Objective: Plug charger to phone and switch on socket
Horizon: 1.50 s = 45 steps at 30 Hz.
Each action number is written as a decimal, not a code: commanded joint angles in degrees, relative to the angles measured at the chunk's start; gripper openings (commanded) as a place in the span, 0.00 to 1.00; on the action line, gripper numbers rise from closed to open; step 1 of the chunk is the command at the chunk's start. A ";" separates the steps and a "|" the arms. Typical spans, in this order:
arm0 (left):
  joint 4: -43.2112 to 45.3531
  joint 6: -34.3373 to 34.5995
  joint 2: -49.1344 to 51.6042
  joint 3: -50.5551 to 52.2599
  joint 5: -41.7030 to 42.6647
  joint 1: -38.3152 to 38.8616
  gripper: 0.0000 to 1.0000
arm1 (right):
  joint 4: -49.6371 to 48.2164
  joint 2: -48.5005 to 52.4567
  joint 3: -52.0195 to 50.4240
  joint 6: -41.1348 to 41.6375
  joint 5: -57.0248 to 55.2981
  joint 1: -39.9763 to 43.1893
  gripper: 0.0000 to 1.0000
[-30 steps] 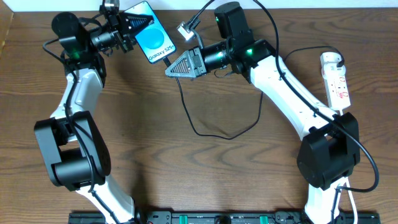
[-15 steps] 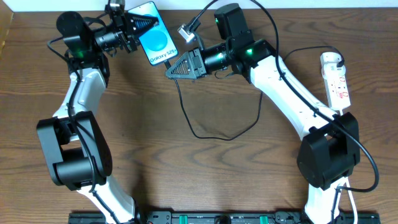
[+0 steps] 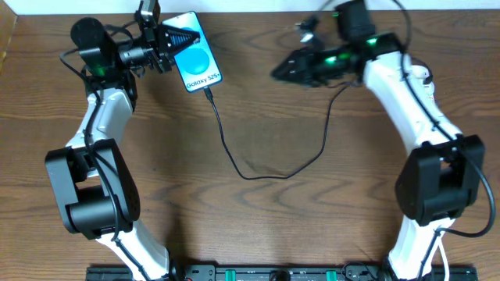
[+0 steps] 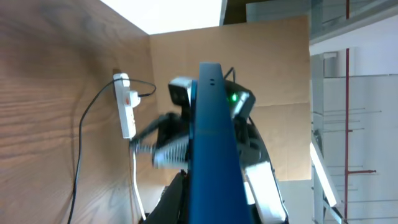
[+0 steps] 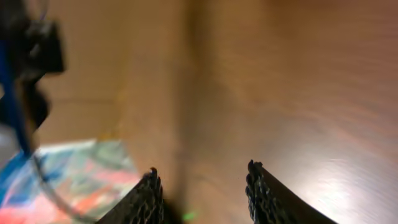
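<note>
The phone [image 3: 198, 61], cyan-blue screen with a white band, is held up above the table's far left. My left gripper [image 3: 181, 37] is shut on its far end; in the left wrist view the phone [image 4: 211, 149] shows edge-on between the jaws. The charger's black cable [image 3: 234, 160] runs from the phone's near end, where its plug tip sits at the port, in a loop across the table toward the right. My right gripper [image 3: 280, 72] is open and empty, blurred, above the table's far right; its fingers [image 5: 202, 177] show nothing between them. The socket is mostly hidden behind the right arm in the overhead view; it shows in the left wrist view [image 4: 126, 106].
The right arm's white links [image 3: 406, 94] span the far right of the table. A white wall edge runs along the back. The brown wooden table [image 3: 258, 226] fills the view, with a black rail at the front edge.
My right gripper let go of the cable near the phone and swung right and away. The phone and my left gripper stayed nearly still.
</note>
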<state>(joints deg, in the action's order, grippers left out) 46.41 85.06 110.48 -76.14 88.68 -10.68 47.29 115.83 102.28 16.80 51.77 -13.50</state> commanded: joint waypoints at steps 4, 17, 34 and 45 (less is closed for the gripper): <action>0.17 -3.63 -0.63 1.88 -0.35 3.98 0.07 | 5.20 -0.24 0.20 -5.35 -12.02 0.33 0.43; -37.90 -22.34 -0.61 3.52 -23.26 8.09 0.07 | 12.04 -0.24 0.20 -7.72 -18.95 0.33 0.44; -65.88 -66.49 0.79 3.52 -26.43 10.56 0.07 | 14.49 -0.24 0.13 -9.20 -20.41 -0.52 0.44; -68.85 -69.59 5.07 3.52 -28.35 10.56 0.07 | 15.17 -0.22 0.13 -9.11 -24.09 -4.02 0.45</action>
<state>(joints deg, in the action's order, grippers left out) -20.40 17.23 112.44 -71.81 59.81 -0.25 62.26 115.83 102.28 8.47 29.04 -16.60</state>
